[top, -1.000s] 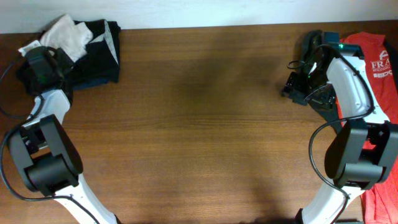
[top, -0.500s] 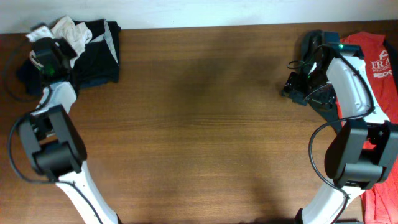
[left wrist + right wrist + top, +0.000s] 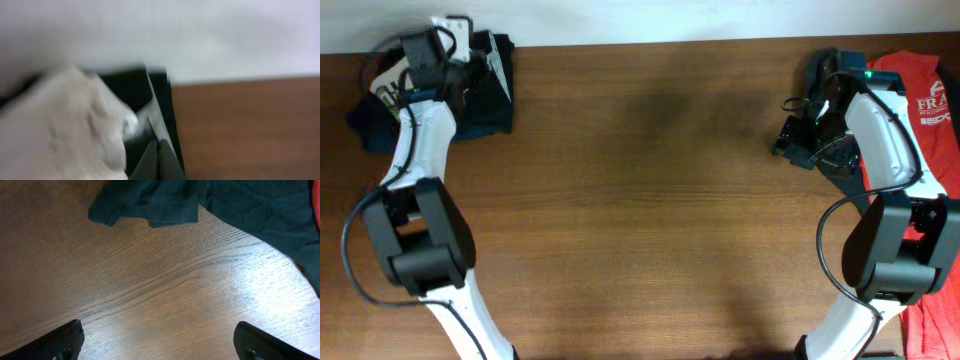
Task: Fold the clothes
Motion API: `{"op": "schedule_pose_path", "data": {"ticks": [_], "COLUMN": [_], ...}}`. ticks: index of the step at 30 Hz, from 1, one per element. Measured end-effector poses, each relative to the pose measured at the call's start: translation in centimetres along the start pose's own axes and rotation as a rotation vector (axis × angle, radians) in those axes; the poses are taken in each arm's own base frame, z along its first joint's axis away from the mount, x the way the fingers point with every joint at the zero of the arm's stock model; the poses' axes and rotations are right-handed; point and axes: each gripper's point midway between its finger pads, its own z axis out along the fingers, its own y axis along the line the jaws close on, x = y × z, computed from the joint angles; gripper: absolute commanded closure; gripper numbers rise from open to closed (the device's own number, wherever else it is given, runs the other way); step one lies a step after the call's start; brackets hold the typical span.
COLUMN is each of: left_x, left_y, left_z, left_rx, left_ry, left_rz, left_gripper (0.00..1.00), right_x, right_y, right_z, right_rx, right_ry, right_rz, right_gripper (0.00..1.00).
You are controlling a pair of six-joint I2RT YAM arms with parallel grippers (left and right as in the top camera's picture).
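Brown wooden table (image 3: 650,200) fills the overhead view. You see the left gripper (image 3: 458,52) at the far left corner, over a pile of dark clothes (image 3: 485,105) with a white shirt (image 3: 457,23) (partly hidden). The right gripper (image 3: 792,135) hovers near a red shirt (image 3: 935,120).

Left wrist view, blurred: fingers (image 3: 157,162) are pressed together beside the white shirt (image 3: 60,130). You cannot tell whether they pinch cloth.

Right wrist view: fingers (image 3: 65,340) stand wide apart over the bare table, with a dark grey shirt (image 3: 240,205) ahead.

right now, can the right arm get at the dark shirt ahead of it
Probably yes: the right pincer is open, and only bare table lies between it and the dark shirt.
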Motion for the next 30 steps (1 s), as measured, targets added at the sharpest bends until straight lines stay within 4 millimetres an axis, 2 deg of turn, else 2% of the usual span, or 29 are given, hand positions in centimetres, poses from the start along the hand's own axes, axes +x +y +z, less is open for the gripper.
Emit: {"op": "schedule_pose_path", "data": {"ticks": [2, 4, 5, 6, 7, 9, 11, 12, 13, 14, 15, 17, 19, 21, 24, 25, 26, 27, 28, 30], "left_x": [-2.3, -1.9, -1.6, -1.5, -1.1, 1.5, 4.9, 6.3, 6.8, 7.8, 8.1, 6.7, 4.5, 2.6, 0.2, 0.0, -0.3, 0.3, 1.7, 2.3], "left_y": [1.4, 4.5, 5.9, 7.7, 8.9, 10.0, 10.4, 9.8, 9.1, 7.7, 6.3, 4.4, 2.1, 0.7, -2.0, -3.2, -3.6, -4.1, -5.0, -7.2], "left_z": [-1.5, -2.0, -2.3, -2.7, -2.9, -2.8, -2.5, -2.6, -2.8, -3.6, -4.8, -8.0, -13.5, -17.8, -26.7, -30.1, -31.5, -32.5, -34.0, -36.7], "left_rx": [-0.058, -0.144, -0.178, -0.222, -0.244, -0.258, -0.254, -0.230, -0.203, -0.151, -0.105, -0.050, 0.001, 0.018, 0.028, 0.030, 0.031, 0.035, 0.044, 0.081], "left_ry": [-0.058, -0.050, -0.047, -0.050, -0.043, 0.039, 0.150, 0.204, 0.231, 0.285, 0.324, 0.342, 0.354, 0.332, 0.281, 0.270, 0.251, 0.274, 0.329, 0.330], "left_rz": [0.010, -0.009, -0.018, -0.030, -0.037, -0.061, -0.085, -0.102, -0.124, -0.179, -0.223, -0.278, -0.316, -0.321, -0.311, -0.308, -0.302, -0.307, -0.313, -0.246], "left_gripper": [0.98, 0.97, 0.89, 0.74, 0.72, 0.34, 0.01, 0.01, 0.01, 0.01, 0.01, 0.01, 0.01, 0.01, 0.01, 0.01, 0.01, 0.01, 0.01, 0.01], "right_x": [0.0, 0.0, 0.0, 0.0, 0.0, 0.0, 0.0, 0.0, 0.0, 0.0, 0.0, 0.0, 0.0, 0.0, 0.0, 0.0, 0.0, -0.1, 0.0, -0.1], "right_y": [0.0, 0.0, 0.0, 0.0, 0.0, 0.0, 0.0, 0.0, 0.0, 0.0, 0.0, 0.0, 0.0, 0.0, 0.0, 0.0, 0.0, 0.0, 0.0, 0.0], "right_z": [0.0, 0.0, 0.0, 0.0, 0.0, 0.0, 0.0, 0.0, 0.0, 0.0, 0.0, 0.0, 0.0, 0.0, 0.0, 0.0, 0.0, 0.0, 0.0, 0.0], "right_rx": [0.000, 0.000, 0.000, 0.000, 0.000, 0.000, 0.000, 0.000, 0.000, 0.000, 0.000, 0.000, 0.000, -0.001, 0.000, -0.001, 0.000, 0.000, 0.000, -0.001], "right_ry": [0.000, 0.000, 0.000, 0.000, 0.000, 0.000, -0.001, 0.000, -0.001, 0.000, -0.002, 0.000, -0.001, -0.002, -0.001, -0.001, 0.000, -0.002, -0.001, -0.003], "right_rz": [-0.001, 0.000, 0.000, 0.000, 0.000, -0.001, 0.000, 0.000, -0.001, -0.001, -0.001, 0.000, -0.001, 0.000, -0.001, -0.001, -0.001, -0.001, -0.001, 0.000], "right_gripper": [0.01, 0.01, 0.01, 0.01, 0.01, 0.01, 0.01, 0.01, 0.01, 0.01, 0.01, 0.01, 0.01, 0.01, 0.01, 0.01, 0.01, 0.01, 0.01, 0.01]}}
